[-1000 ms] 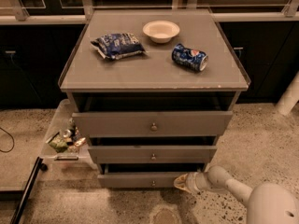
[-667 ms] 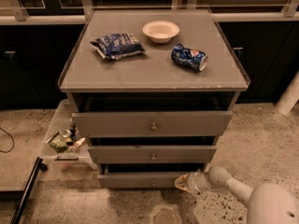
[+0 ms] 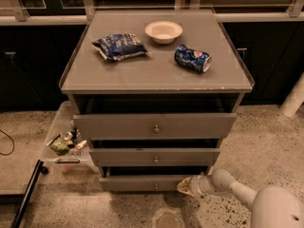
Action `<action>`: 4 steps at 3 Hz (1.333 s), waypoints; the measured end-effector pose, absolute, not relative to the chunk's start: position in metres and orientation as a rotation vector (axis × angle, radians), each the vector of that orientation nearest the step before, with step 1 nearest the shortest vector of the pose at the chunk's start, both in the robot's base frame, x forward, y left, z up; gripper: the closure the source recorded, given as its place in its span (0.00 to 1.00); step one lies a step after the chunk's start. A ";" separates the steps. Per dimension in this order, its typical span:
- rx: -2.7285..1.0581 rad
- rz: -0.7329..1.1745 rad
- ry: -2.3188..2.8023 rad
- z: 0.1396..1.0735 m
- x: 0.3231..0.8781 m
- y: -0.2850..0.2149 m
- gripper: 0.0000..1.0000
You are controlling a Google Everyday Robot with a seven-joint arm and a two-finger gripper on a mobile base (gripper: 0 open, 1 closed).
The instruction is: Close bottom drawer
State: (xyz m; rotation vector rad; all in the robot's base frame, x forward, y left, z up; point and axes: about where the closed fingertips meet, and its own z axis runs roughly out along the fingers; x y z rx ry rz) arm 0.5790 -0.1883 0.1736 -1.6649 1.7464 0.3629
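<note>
Touching right end of bottom grey wooden drawer (image 3: 137,183), beige robot gripper (image 3: 189,186) sits at 3 o'clock of small round metal knob (image 3: 156,186); grip state impossible to tell. No shift over last second: drawer still ajar at 6 o'clock of grey three-drawer cabinet (image 3: 156,65), closing push apparently unfinished.
</note>
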 end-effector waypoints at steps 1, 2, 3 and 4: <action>-1.673 0.382 1.740 0.176 0.573 -0.186 0.11; -1.673 0.382 1.740 0.176 0.573 -0.186 0.00; -1.673 0.382 1.740 0.176 0.573 -0.186 0.00; -1.685 0.388 1.740 0.177 0.561 -0.187 0.00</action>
